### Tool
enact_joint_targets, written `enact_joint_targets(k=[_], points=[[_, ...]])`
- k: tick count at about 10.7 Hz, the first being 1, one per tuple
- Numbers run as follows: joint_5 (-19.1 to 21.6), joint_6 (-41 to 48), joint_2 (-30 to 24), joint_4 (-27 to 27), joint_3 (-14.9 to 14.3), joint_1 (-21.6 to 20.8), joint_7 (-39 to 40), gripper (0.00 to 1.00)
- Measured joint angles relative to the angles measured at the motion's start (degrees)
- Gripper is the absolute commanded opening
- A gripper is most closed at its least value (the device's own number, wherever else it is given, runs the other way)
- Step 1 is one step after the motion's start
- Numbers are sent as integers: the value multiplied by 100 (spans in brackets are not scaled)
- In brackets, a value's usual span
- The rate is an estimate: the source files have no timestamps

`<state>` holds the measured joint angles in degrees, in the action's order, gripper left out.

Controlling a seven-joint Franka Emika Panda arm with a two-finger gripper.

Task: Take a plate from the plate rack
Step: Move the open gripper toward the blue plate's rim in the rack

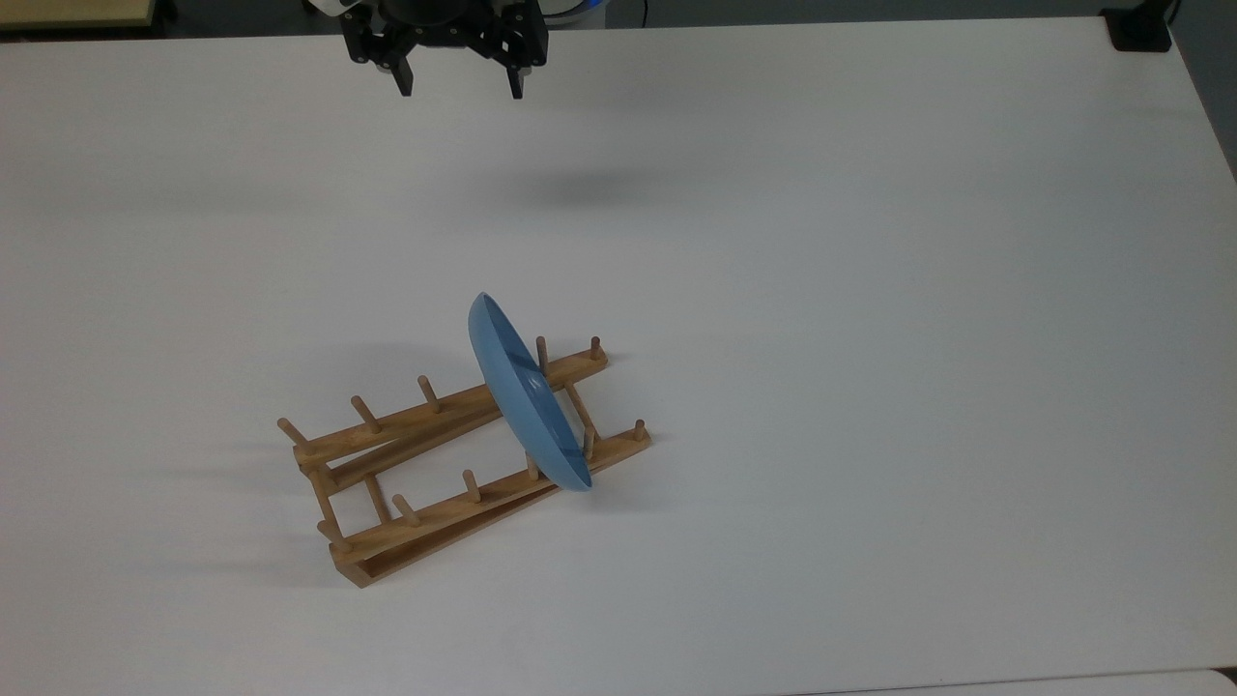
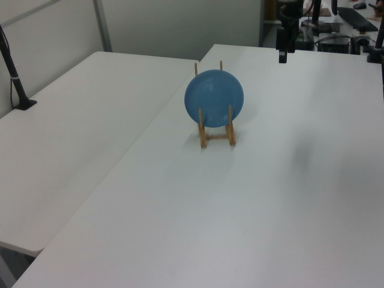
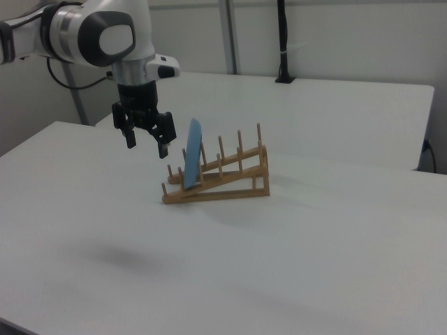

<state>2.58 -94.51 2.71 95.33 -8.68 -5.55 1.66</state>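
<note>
Standing on edge in slanted light-brown wooden peg rack (image 1: 454,464), round glossy light-blue plate (image 1: 527,391); black two-finger end effector (image 1: 456,87) wide, empty, well apart above white tabletop (image 1: 870,290); risk: off-centre rim pinch tips plate, drags rack

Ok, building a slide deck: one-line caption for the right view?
Panda gripper, fingers open, hovers beside a blue plate standing on edge in a wooden plate rack.
</note>
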Motion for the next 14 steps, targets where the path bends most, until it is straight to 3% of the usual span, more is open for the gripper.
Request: enact_joint_targets(k=[10, 12, 14], points=[[-160, 0, -1, -116, -12, 115, -6, 100], [-295, -279, 5, -120, -8, 91, -6, 100], [-693, -627, 111, -119, 14, 37, 234, 100]])
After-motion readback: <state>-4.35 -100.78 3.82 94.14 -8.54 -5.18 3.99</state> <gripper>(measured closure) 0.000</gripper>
